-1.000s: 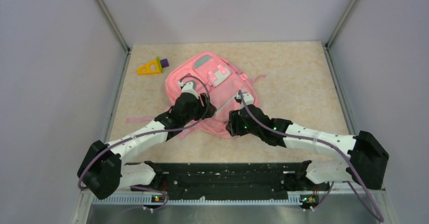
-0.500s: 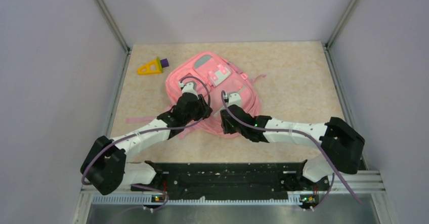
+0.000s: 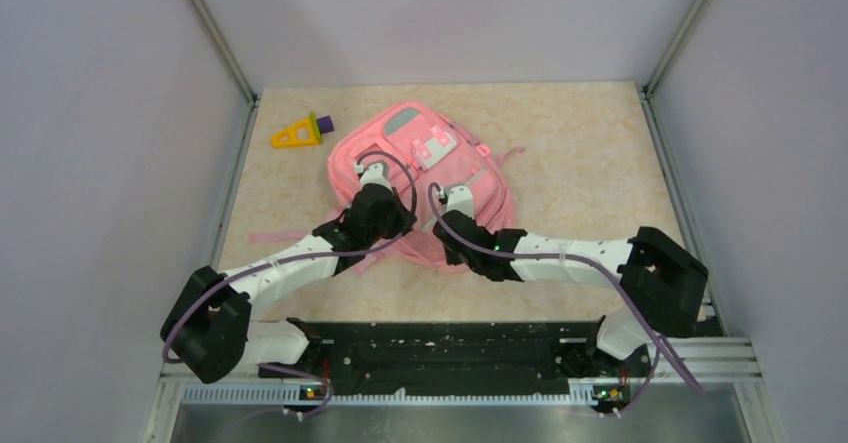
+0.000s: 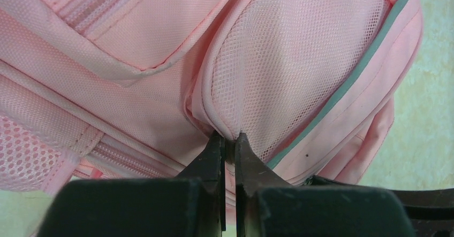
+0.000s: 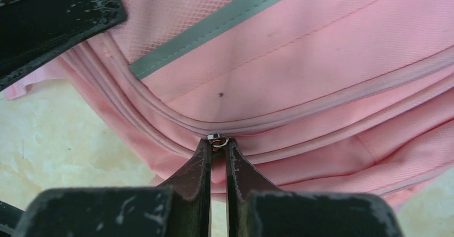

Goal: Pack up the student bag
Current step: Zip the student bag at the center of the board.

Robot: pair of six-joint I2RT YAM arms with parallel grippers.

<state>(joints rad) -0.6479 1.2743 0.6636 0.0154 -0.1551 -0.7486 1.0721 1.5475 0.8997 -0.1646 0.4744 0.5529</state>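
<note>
We found the student bag (image 3: 395,138) lying flat on the table (image 3: 580,163), toward the far edge and a little left of the middle, with its lower end pointing at the near edge. Both arms reached onto that near end. The left gripper (image 4: 229,140) had its fingers pressed together on the piped edge of the mesh pocket (image 4: 300,60), with a fold of pink fabric pinched between the tips. The right gripper (image 5: 218,143) was just beside it, on the bag's near rim. Its fingers were drawn almost together around the small metal zipper slider (image 5: 218,138), which sat right at the tips on the zipper track. A grey-green stripe (image 5: 214,25) ran across the fabric above that track. Near the table's far left corner, well apart from the bag, lay a yellow triangular toy (image 3: 295,135) with a purple block (image 3: 322,123) touching its end.
</note>
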